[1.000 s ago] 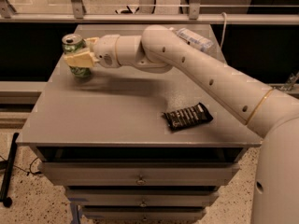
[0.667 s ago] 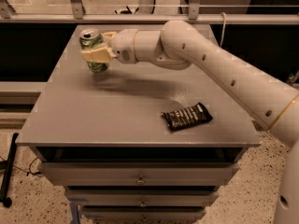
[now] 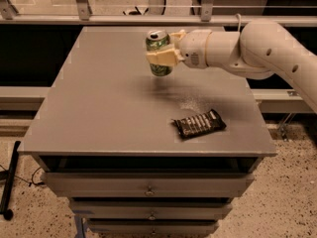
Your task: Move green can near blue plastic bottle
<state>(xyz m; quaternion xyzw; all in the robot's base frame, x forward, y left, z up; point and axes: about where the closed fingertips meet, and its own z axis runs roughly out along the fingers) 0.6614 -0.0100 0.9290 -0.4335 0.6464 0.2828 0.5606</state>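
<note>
The green can (image 3: pixel 158 46), with a silver top and pull tab, is held upright just above the grey table (image 3: pixel 104 108), at its middle rear. My gripper (image 3: pixel 163 56) reaches in from the right and is shut on the can, its pale fingers (image 3: pixel 159 57) wrapped around the can's middle. The blue plastic bottle is out of view; the arm covers the right rear of the table.
A dark snack bar wrapper (image 3: pixel 199 124) lies on the table's front right. A metal railing (image 3: pixel 148 19) runs behind the table. Drawers (image 3: pixel 148 190) sit below the tabletop. My arm (image 3: pixel 267 48) spans the right rear corner.
The gripper has carried the green can from the table's left rear towards the right, to the middle rear. The wrapper has not moved.
</note>
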